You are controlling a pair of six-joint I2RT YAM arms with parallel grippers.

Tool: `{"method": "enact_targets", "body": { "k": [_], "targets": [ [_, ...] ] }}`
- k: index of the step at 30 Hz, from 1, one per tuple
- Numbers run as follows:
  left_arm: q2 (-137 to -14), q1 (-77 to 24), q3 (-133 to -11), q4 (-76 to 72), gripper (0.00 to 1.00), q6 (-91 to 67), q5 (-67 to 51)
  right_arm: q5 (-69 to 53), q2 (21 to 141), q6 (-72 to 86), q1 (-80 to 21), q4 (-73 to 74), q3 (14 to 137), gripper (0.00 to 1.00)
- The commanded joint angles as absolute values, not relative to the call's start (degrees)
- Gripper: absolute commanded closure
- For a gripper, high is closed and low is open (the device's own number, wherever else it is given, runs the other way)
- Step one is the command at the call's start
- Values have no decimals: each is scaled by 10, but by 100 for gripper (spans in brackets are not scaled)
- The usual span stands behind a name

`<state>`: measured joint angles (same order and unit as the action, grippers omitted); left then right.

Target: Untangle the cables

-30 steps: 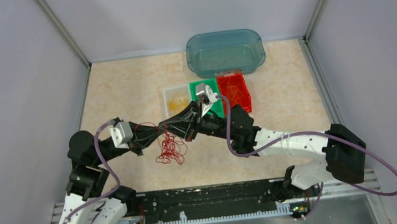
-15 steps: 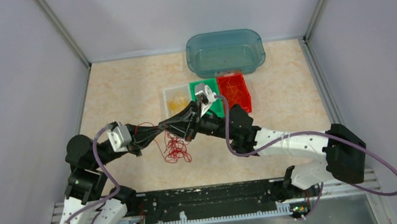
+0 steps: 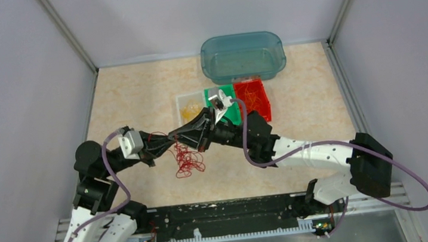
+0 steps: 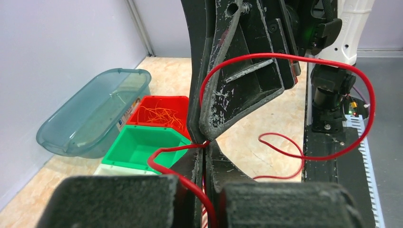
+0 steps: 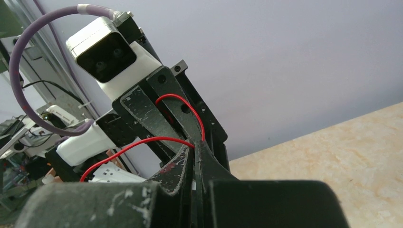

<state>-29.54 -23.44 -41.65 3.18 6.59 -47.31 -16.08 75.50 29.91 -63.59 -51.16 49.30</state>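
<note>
Red hair-thin wire cables (image 3: 187, 160) trail in a knotted clump at frame centre below my left gripper (image 3: 165, 144) and right gripper (image 3: 184, 136), both clenched on a strand; most untangling is left, I judge.

place: robotics lab test cell | evidence: grey panel walls (image 3: 16, 88), aluminium posts (image 3: 67, 31), benchtop (image 3: 131, 99), sorting bins (image 3: 266, 100)

Beige marbled table (image 3: 131, 93), teal tub (image 3: 242, 56) at back, clear bin (image 3: 189, 107), green bin (image 3: 235, 114), red bin (image 3: 252, 100) abreast
</note>
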Motion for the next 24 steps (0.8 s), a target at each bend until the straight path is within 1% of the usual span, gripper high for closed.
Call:
{"method": "enact_targets", "body": {
  "k": [1, 2, 3, 5, 6, 7, 8, 10, 12, 15, 19, 24],
  "targets": [
    [-302, -235, -425, 15, 100, 58, -484, -173, 759, 315, -642, -542, 526, 100],
    [-303, -236, -426, 18, 100, 58, -486, -170, 757, 313, -642, -536, 526, 97],
    [-303, -236, -430, 22, 100, 57, -489, -166, 755, 307, -641, -524, 525, 86],
    [-307, -236, -441, 26, 100, 51, -491, -162, 747, 292, -635, -507, 516, 60],
    [-310, -236, -448, 29, 100, 49, -494, -158, 739, 292, -629, -500, 508, 49],
    [-316, -236, -456, 35, 100, 48, -500, -153, 730, 295, -621, -496, 495, 35],
    [-321, -236, -465, 44, 100, 49, -510, -150, 720, 301, -610, -494, 480, 24],
    [-333, -236, -479, 55, 100, 46, -527, -149, 697, 300, -591, -484, 451, 12],
    [-342, -236, -490, 55, 100, 38, -539, -141, 676, 274, -583, -439, 434, 9],
    [-355, -236, -509, 58, 100, 29, -555, -135, 660, 240, -583, -393, 411, 9],
    [-370, -236, -532, 70, 100, 18, -568, -154, 660, 242, -583, -440, 369, 13],
    [-379, -235, -540, 65, 100, -5, -576, -193, 694, 258, -584, -490, 380, 18]
  ]
}}
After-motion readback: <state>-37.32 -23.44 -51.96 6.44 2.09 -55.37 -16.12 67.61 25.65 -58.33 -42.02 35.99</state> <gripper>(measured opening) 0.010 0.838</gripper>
